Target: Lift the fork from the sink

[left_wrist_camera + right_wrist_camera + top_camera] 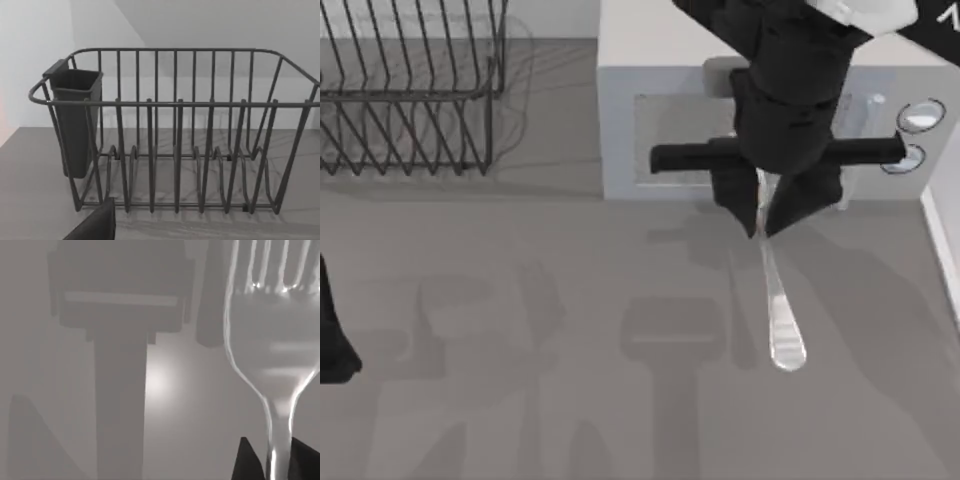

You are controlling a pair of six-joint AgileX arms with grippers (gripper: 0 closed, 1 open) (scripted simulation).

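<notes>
Two fingers of my right gripper (761, 228) clamp the fork (778, 310) at its neck, so the handle hangs free; left arm parked at table's left.

- Fork (778, 300), clamped in the right gripper (761, 222): polished silver metal, mirror-glossy.
- Gripper fingers (732, 190): matt black, smooth.
- Tabletop below the gripper: matt grey, smooth.
- Dish rack (185, 135), far to the gripper's left: thin dark wire, with a matt grey plastic-looking cup (75, 120).
</notes>
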